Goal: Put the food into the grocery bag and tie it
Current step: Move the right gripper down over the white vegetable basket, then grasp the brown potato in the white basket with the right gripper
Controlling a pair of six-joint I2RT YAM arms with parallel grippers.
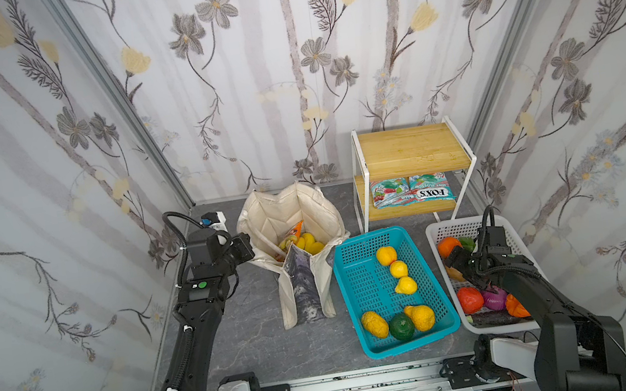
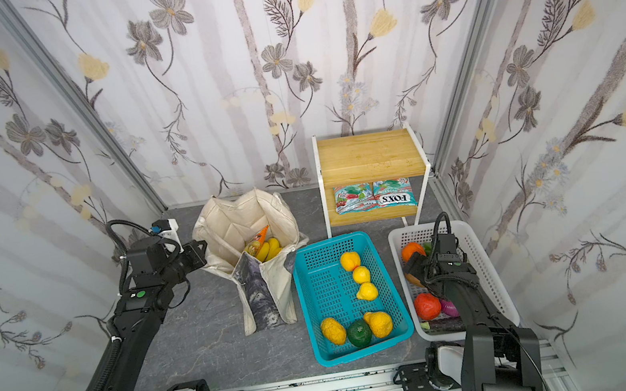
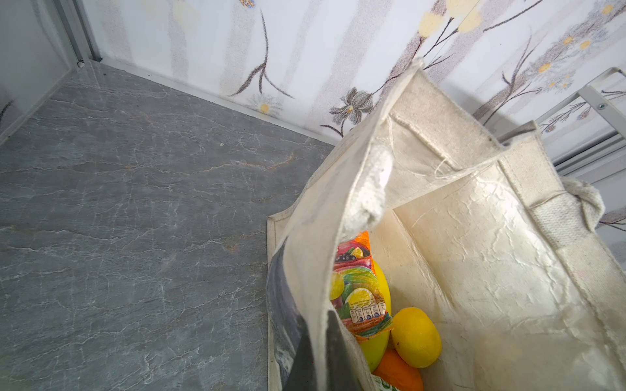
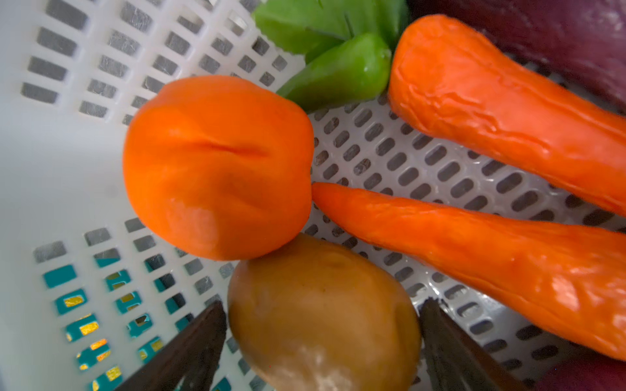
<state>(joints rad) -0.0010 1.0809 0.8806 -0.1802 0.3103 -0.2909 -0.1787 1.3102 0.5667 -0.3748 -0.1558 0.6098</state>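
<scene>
One grocery bag [image 1: 288,212] was seen open on the table [image 1: 249,340], beside one teal basket [image 1: 363,290] and one white basket [image 1: 459,227].

In the bag, one banana bunch [image 1: 306,244], one snack packet [image 3: 359,291], one lemon-like fruit [image 3: 416,337] and one orange [image 3: 398,372] were seen; its rim was pinched by the left arm's fingers [image 3: 305,365], pressed together. Six fruits were counted in the teal basket. In the white basket, the right arm's fingers [image 4: 196,338] were spread, one on each side of one brown bulb [image 4: 321,321], which was touched by one round orange fruit [image 4: 216,166]; two carrots [image 4: 474,237] were laid alongside. Two packets [image 1: 430,189] were laid on the lower board of one shelf [image 1: 409,144].
</scene>
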